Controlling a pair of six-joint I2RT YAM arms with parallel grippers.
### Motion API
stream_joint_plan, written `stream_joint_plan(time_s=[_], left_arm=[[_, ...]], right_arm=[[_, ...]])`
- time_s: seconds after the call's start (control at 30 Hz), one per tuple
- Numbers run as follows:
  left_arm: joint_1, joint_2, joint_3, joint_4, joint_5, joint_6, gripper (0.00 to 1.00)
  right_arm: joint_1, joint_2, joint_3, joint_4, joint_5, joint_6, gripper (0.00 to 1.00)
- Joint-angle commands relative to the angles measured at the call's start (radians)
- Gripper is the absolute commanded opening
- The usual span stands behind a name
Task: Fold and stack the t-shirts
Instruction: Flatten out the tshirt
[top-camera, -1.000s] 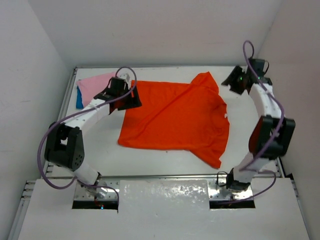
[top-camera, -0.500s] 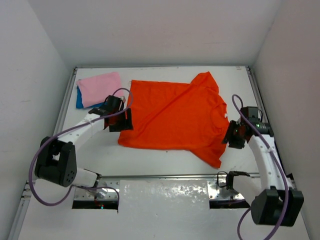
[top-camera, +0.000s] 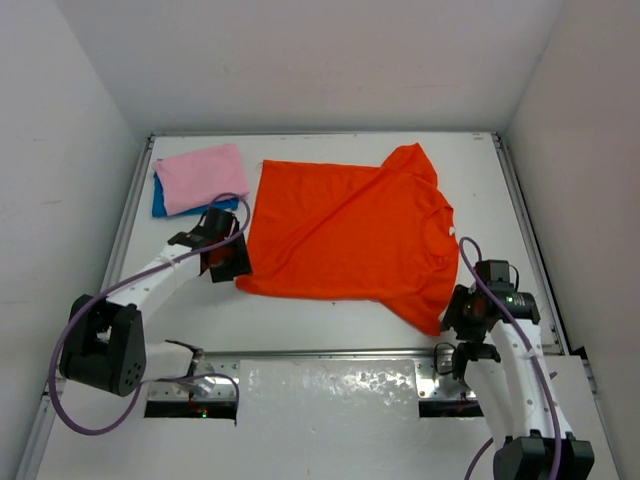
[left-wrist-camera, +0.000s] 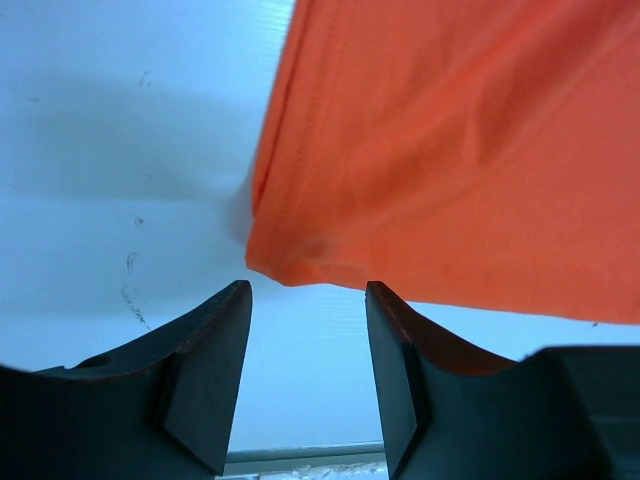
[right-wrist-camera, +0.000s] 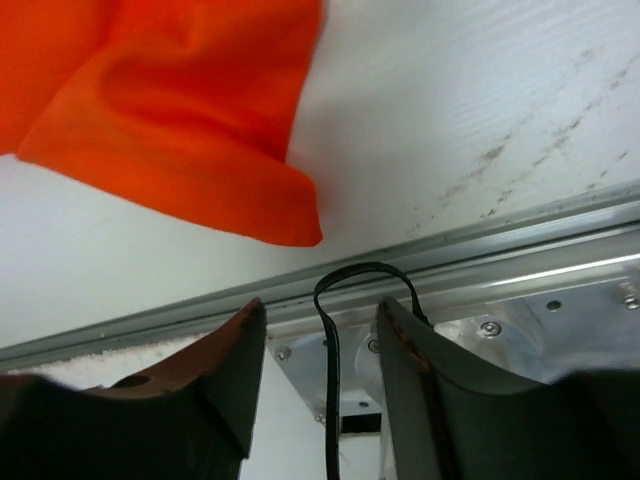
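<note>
Gripping the orange-red t-shirt (top-camera: 350, 235) at two low points is, I judge, the step in hand. It lies spread flat and unfolded in the middle of the counter (top-camera: 300, 320). The pink t-shirt (top-camera: 198, 175) sits folded in the upper left of the overhead frame, on top of the blue t-shirt (top-camera: 158, 206), of which only an edge shows.

The left fingers (left-wrist-camera: 205, 380) stand apart with nothing between them. The hem corner (left-wrist-camera: 285, 262) lies just ahead of the gap, near the centre of the left wrist frame. The right fingers (right-wrist-camera: 225, 385) are likewise apart and empty, low by the metal rail (right-wrist-camera: 450, 260). The sleeve tip (right-wrist-camera: 285, 225) sits ahead of them near the centre of that frame, in line with the gap.

To do this well, the left fingers should slide forward low along the counter so that one goes under the corner and takes both layers, not only the top one. The right side should shift toward the sleeve tip before closing. Both should clamp before any lift, then rise together and evenly so the cloth does not skew. The right side should also keep clear of the black cable loop (right-wrist-camera: 330, 300) by the rail.
</note>
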Motion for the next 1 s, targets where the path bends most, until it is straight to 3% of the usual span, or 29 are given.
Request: stream_joint_plan(time_s=[0.0,0.43,0.63,0.97], left_arm=[[0.035,-0.001,-0.013,0.027,0.002,-0.050,0.47],[0.064,0.051,-0.033,0.076,0.062,-0.038,0.43],[0.066,0.065,-0.045,0.093,0.054,-0.042,0.43],[0.067,0.085,-0.033,0.091,0.047,-0.038,0.43]], right_arm=[[0.006,-0.010,-0.079,0.029,-0.005,0.070,0.46],[0.014,-0.044,-0.247,0.205,-0.120,0.125,0.46],[0.014,-0.041,-0.201,0.240,-0.080,0.144,0.45],[0.014,-0.030,-0.092,0.142,-0.079,0.161,0.44]])
